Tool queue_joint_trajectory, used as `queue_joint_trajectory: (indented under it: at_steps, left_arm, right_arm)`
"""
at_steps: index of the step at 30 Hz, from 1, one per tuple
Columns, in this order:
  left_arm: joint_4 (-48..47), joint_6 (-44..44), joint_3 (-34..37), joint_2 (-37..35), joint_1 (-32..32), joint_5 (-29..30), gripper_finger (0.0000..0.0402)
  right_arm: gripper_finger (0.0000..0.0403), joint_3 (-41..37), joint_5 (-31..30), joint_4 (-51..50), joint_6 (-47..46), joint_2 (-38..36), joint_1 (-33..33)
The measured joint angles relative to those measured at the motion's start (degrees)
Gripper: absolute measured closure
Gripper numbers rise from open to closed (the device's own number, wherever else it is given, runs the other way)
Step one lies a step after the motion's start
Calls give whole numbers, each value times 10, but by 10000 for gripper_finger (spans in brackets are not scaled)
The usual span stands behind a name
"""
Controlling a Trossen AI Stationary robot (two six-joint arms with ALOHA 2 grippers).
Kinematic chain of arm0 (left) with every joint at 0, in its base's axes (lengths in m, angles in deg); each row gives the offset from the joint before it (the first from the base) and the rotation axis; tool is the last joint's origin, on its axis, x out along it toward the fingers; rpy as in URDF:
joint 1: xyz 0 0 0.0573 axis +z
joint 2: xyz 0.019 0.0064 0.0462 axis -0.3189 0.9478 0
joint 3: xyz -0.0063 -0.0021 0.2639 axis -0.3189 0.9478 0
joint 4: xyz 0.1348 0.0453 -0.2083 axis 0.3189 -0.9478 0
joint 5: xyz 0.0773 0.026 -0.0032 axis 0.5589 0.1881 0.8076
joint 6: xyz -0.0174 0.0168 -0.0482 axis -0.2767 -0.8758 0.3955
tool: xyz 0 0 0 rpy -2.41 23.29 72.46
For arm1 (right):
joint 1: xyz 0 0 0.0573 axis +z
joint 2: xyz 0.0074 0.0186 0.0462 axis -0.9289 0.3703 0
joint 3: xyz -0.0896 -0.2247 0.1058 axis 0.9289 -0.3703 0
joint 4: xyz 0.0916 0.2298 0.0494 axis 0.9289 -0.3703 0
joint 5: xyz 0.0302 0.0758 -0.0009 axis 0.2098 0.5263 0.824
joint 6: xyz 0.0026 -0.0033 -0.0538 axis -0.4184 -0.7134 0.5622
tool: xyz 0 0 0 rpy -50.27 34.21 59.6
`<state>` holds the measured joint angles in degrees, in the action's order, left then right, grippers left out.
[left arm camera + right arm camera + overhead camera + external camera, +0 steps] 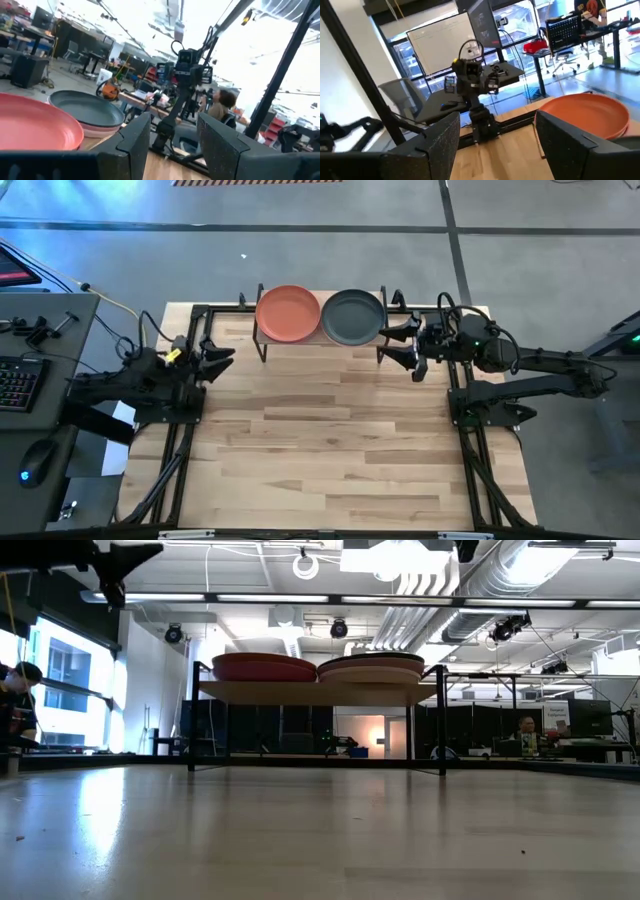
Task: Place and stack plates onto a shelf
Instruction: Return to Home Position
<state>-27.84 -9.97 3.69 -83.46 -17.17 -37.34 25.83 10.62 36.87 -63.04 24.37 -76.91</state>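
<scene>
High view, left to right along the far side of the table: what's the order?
keyboard → left gripper, open → orange plate → black plate → right gripper, open.

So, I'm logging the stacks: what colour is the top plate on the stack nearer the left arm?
Orange: a round matte orange plate, clearest in the high view.
</scene>
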Motion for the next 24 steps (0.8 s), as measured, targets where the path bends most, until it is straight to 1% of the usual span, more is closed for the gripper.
queue_joint_trajectory:
  at_steps: [5, 9, 11, 15, 18, 21, 24]
  left_arm:
    - [54, 11, 62, -16, 0, 6, 250]
    - [68, 32, 105, -37, 0, 7, 250]
    - [77, 44, 121, -50, 0, 8, 250]
    - [115, 50, 148, -48, 0, 11, 250]
    - [99, 44, 148, -49, 0, 26, 250]
    - [94, 29, 147, -49, 0, 27, 250]
    - [59, 31, 147, -49, 0, 27, 250]
  right_arm:
    - [160, 0, 0, -11, -18, 0, 0]
    - [160, 0, 0, -21, -18, 0, 0]
    - [160, 0, 1, -24, -18, 0, 0]
    - [160, 0, 1, -25, -31, 0, 0]
    - [160, 0, 1, -25, -34, 0, 0]
    - [160, 0, 1, -25, -36, 0, 0]
    - [160, 0, 2, -25, -44, 0, 0]
